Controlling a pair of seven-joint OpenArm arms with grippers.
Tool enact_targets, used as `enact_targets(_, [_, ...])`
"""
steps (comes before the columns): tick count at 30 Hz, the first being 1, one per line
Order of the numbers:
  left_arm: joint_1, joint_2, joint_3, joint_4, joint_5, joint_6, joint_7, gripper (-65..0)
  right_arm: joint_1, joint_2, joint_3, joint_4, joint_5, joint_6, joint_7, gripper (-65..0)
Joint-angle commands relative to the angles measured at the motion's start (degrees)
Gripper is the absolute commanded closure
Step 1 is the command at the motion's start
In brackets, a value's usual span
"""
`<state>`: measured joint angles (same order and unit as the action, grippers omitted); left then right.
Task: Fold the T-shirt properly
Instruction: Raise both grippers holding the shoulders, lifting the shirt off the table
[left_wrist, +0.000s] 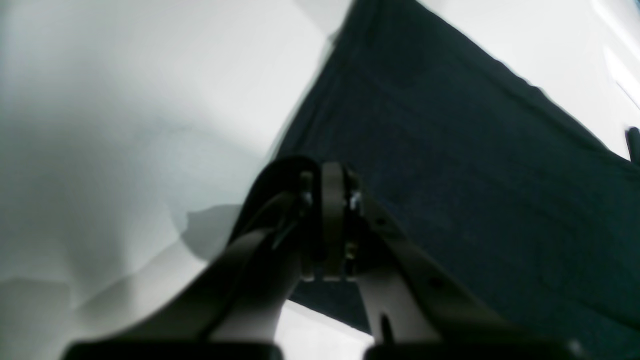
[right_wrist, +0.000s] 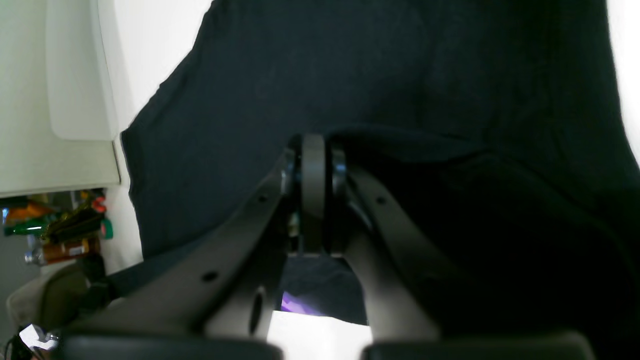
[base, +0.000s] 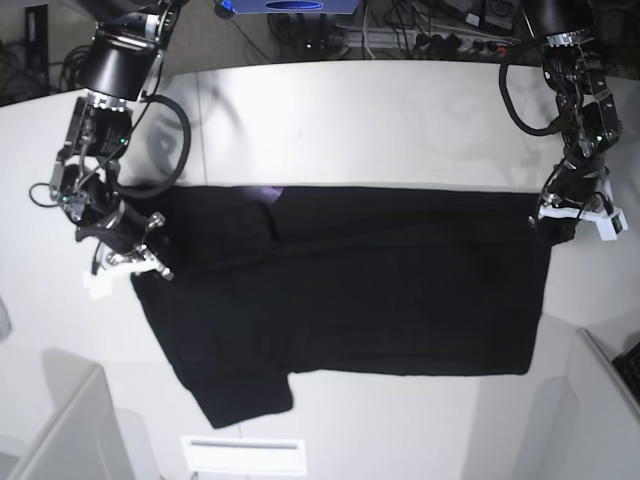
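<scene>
T-shirt (base: 350, 290), black, plain side up, spread across white table (base: 380, 120) at frame centre, sleeve at lower left, purple print peeking at upper edge, left gripper (base: 553, 227) pinching right edge, right gripper (base: 150, 262) pinching left edge, jaws narrow
</scene>
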<state>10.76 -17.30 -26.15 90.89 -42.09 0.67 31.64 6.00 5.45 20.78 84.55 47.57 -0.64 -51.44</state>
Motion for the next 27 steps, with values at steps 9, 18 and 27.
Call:
enact_targets(9, [-8.43, -1.03, -0.27, -3.38, -0.16, -0.18, -1.53, -39.7, 1.17, 0.48, 0.63, 0.41, 0.74, -7.84, 1.37, -22.1])
enact_targets(18, [-9.75, -1.03, -2.46, -1.97, -0.68, -0.36, -1.70, -45.1, -7.71, -0.40, 2.65, 10.35, 0.82, -8.10, 12.54, -21.8])
enact_targets(27, [2.55, 3.45, -11.96, 7.26, -0.77, -6.07, -1.70, -44.3, -23.45, -4.18, 2.74, 23.18, 1.18, -15.58, 22.65, -21.9])
